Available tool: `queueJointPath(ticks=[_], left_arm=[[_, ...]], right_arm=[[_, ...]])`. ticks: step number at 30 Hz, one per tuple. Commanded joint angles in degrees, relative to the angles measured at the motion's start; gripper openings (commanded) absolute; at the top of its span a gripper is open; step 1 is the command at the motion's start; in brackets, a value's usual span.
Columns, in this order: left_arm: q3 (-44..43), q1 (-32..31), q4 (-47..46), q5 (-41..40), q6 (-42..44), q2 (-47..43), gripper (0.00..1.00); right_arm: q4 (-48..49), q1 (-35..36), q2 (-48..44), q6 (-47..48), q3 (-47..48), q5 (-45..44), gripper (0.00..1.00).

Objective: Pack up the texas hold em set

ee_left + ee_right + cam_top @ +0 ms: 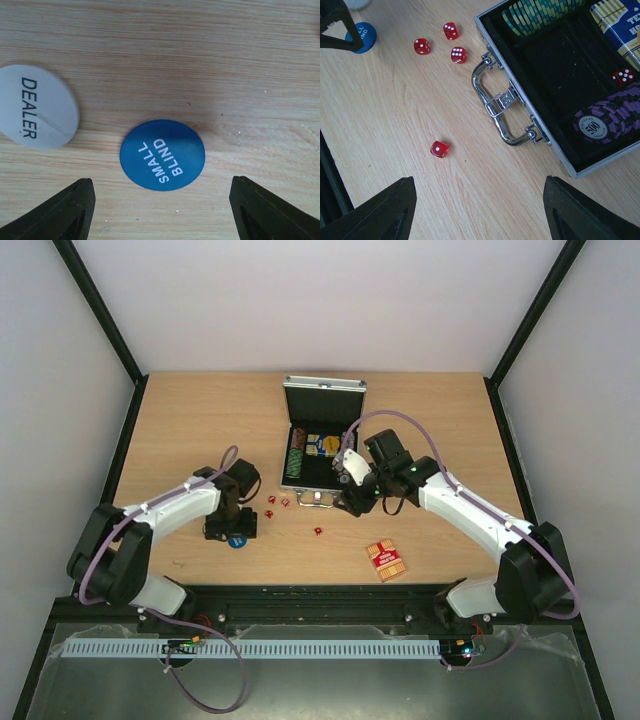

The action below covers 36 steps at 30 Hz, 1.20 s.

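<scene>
Left wrist view: my left gripper [161, 182] hangs wide open and empty over the blue disc [162, 154]. It looks thin, light and slippery, so I'd pinch its edges.

1. A pale wooden tabletop [200, 420] carries everything
2. An open silver case [324, 400] sits at the far middle, handle toward the near edge
3. Three red dice [458, 54] cluster just left of the handle; a fourth die [439, 149] lies alone, nearer
4. A blue "SMALL BLIND" disc [162, 154] and a white "DEALER" disc [37, 106] lie flat, near each other but apart
5. What seems to be a red card deck [386, 560] lies near right, well apart from the case
</scene>
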State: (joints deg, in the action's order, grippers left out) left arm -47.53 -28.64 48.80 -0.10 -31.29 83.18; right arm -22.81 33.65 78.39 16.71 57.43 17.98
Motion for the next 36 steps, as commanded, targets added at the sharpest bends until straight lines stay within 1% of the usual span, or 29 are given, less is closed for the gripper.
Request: queueJointPath(ticks=[1, 3, 9, 16, 20, 22, 26, 33, 36], left_arm=[[1.0, -0.4, -0.9, -0.8, -1.7, 2.3, 0.78], [1.4, -0.4, -1.7, -0.5, -2.0, 3.3, 0.79], [3.5, -0.8, -6.7, 3.6, -1.8, 7.2, 0.79], [1.2, -6.4, -8.9, 3.8, -1.6, 9.3, 0.78], [-0.4, -8.8, -8.8, 2.6, -1.4, 10.5, 0.74], [-0.7, -9.0, -8.4, 1.5, -1.2, 10.6, 0.72], [-1.3, -9.0, -6.9, -0.6, -1.4, 10.1, 0.71], [-1.2, -8.9, -7.6, 0.1, -1.0, 10.8, 0.68], [-0.9, -8.9, -7.7, 0.2, -1.0, 11.3, 0.65]], right_arm=[[-0.1, -0.1, -0.2, 0.7, -1.0, 0.7, 0.71], [-0.1, -0.1, -0.3, 0.8, -0.9, 0.7, 0.71], [-0.1, -0.1, -0.6, 0.9, -1.1, 0.4, 0.71], [0.0, -0.2, -0.3, 1.0, -1.2, 0.3, 0.71], [-0.1, -0.2, 0.1, 1.0, -1.3, 0.2, 0.71], [-0.1, -0.1, 0.3, 1.0, -1.3, 0.2, 0.71], [-0.2, -0.2, 0.4, 1.1, -1.3, 0.1, 0.71], [-0.3, -0.2, 0.8, 1.2, -1.3, 0.1, 0.71], [-0.4, -0.2, 0.7, 1.2, -1.3, 0.2, 0.72]])
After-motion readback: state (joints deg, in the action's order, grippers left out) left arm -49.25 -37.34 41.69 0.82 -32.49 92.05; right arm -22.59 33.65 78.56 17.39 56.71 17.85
